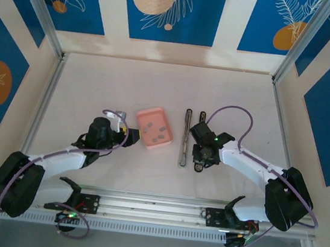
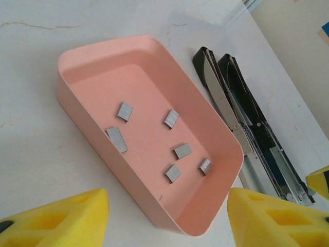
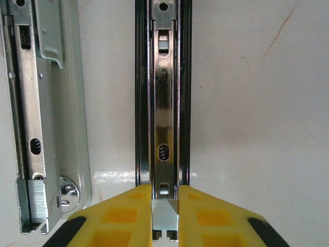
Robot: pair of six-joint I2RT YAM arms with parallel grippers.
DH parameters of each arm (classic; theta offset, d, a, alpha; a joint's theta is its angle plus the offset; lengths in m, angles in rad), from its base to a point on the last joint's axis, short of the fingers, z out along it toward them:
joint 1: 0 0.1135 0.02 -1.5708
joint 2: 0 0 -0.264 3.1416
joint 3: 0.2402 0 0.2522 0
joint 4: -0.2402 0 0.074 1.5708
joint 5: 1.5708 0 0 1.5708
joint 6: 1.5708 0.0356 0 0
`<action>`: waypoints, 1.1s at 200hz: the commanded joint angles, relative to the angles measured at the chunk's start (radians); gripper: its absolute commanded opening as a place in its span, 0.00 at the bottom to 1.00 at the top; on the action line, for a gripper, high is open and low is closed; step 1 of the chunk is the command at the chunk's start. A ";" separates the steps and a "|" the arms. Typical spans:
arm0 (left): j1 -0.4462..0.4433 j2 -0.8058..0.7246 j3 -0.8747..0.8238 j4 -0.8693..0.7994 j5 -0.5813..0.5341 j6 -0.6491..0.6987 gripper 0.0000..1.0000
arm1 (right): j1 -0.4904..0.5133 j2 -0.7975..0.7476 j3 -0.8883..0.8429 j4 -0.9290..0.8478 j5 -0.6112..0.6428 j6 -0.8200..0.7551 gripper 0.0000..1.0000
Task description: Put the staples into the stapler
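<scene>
Currently right pincer [image 3: 164, 203], pointing down, pinches staples [image 3: 164, 224] aligned with stapler [image 3: 163, 103].

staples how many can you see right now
8 staples. Six lie loose in the tray: two far, one by the left wall, three toward the near right corner. What looks like a seventh is pinched in the right gripper, and an eighth is in the other stapler.
</scene>
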 commanded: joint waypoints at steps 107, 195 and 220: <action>-0.016 0.011 0.024 0.024 0.011 0.019 0.62 | 0.009 0.013 -0.014 -0.009 -0.019 -0.003 0.17; -0.018 0.014 0.025 0.024 0.010 0.020 0.62 | 0.013 0.014 -0.016 -0.017 -0.021 -0.002 0.17; -0.019 0.016 0.023 0.025 0.008 0.019 0.62 | 0.014 0.015 -0.017 -0.019 -0.019 0.000 0.17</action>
